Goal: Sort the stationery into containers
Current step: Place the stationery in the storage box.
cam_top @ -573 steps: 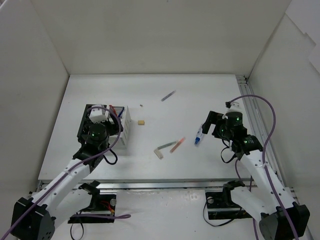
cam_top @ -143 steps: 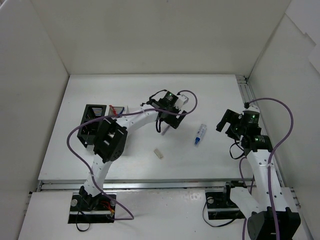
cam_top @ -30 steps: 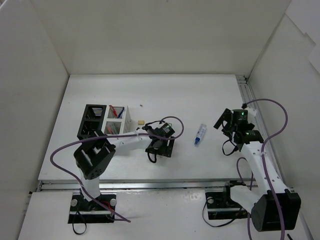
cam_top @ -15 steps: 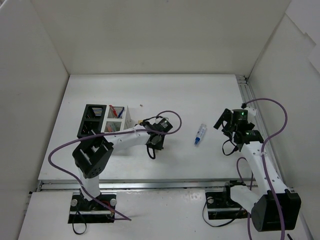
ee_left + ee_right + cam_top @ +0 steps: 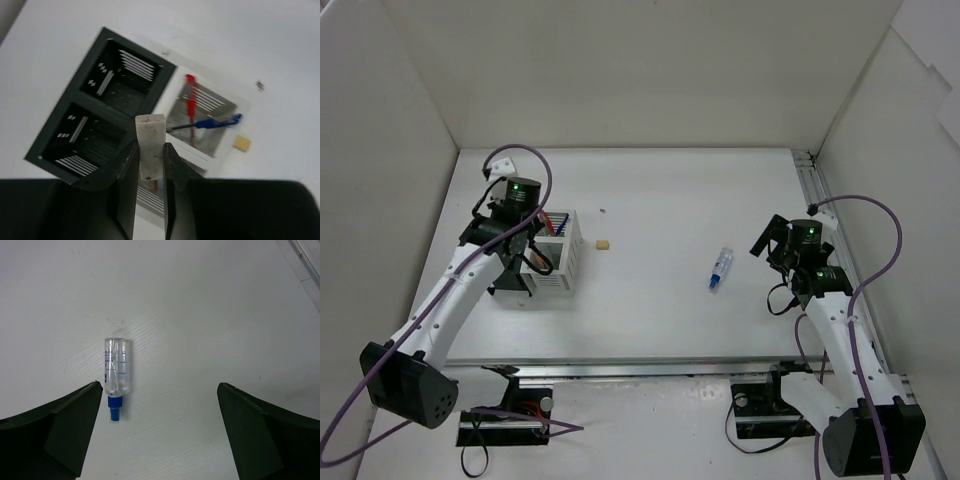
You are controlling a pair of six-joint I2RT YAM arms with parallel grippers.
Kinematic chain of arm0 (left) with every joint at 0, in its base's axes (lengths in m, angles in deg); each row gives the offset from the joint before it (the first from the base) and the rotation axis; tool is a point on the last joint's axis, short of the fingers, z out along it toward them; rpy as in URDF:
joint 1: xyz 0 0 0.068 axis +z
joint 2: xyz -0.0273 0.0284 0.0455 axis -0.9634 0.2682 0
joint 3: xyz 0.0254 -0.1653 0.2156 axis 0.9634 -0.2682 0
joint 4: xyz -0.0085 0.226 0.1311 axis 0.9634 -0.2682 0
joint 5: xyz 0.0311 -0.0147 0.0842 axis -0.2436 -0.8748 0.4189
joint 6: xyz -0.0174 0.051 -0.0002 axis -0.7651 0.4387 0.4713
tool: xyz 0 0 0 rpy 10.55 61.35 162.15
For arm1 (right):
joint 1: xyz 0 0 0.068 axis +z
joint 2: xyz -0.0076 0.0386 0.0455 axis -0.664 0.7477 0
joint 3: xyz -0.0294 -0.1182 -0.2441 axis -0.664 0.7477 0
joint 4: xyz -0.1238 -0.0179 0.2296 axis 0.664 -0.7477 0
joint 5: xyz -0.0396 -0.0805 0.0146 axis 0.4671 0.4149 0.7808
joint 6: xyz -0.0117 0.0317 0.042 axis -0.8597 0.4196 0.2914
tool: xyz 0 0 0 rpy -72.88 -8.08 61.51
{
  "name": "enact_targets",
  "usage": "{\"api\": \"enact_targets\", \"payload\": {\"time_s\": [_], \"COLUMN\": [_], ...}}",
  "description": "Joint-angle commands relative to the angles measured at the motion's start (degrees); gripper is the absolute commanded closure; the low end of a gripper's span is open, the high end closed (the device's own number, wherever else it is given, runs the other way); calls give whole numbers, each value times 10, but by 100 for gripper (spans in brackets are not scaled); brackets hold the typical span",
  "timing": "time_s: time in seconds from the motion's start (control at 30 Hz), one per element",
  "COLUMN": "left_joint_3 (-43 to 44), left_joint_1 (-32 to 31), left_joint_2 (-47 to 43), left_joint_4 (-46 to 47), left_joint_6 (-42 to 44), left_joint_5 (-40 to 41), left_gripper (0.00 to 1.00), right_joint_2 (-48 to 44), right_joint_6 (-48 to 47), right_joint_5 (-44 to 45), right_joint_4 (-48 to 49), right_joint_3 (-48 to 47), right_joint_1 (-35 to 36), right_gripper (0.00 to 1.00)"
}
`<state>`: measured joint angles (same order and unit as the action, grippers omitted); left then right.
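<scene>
Containers are sitting side by side at the left of the table: the black organiser (image 5: 112, 101) with its two visible compartments showing nothing inside, and the white organiser (image 5: 558, 282) touching it, where a red pen (image 5: 191, 100) and a blue pen (image 5: 212, 122) are lying in one compartment.

The left gripper (image 5: 150, 160) is hovering above both of them and clenching a long pale eraser block (image 5: 151, 142) upright between its jaws. In the wrist view the block is lining up over the near compartment of the black organiser, close to the wall shared with the white one. The step in hand looks like carrying this eraser to its drop. The next move is probably calling for a short descent over the chosen compartment, keeping clear of the dividing walls, and then a release.

The right gripper (image 5: 159, 390) is waiting with its jaws spread wide and grasping nothing, looking down at the clear tube (image 5: 117, 371) that is lying flat on the table with its blue cap towards the camera. The tube is sitting left of the middle of the gap, so the gripper would likely be needing a shift that way before coming down.

A small beige eraser (image 5: 604, 244) is resting on the table near the white organiser.

Faint blue print is running along the tube, too small to read; no brand is showing anywhere else.
</scene>
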<state>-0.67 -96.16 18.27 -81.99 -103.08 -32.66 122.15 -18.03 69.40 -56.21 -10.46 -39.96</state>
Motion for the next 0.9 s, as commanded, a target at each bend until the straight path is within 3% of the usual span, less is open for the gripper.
{"api": "enact_targets", "payload": {"time_s": [0.0,0.1,0.2,0.27,0.33,0.57,0.6,0.63,0.8,0.87], "left_joint_3": [-33,-52,-61,-65,-72,-71,-70,-67,-70,-67], "left_joint_1": [48,96,106,120,127,138,138,138,126,107], "left_joint_2": [-5,-9,-7,-7,-7,-6,-2,0,-12,-23], "left_joint_4": [-52,-64,-69,-82,-80,-60,-60,-60,-32,-1], "left_joint_6": [-36,-67,-81,-97,-103,-92,-91,-88,-66,-18], "left_joint_5": [36,34,42,46,43,44,43,36,7,-11], "left_gripper": [100,100,100,97,86,74,69,52,27,16], "right_joint_2": [-2,1,1,2,2,7,6,3,-1,-2], "right_joint_6": [-8,-11,-11,-11,-11,-11,-12,-12,-12,-12], "right_joint_5": [6,-1,1,-1,0,1,0,0,3,1], "right_joint_4": [29,29,29,29,30,30,29,29,29,29], "right_joint_3": [0,0,2,0,1,1,2,2,4,1], "right_joint_1": [5,4,3,3,4,3,4,3,4,3], "right_gripper": [2,2,2,2,2,2,2,2,2,2]}}
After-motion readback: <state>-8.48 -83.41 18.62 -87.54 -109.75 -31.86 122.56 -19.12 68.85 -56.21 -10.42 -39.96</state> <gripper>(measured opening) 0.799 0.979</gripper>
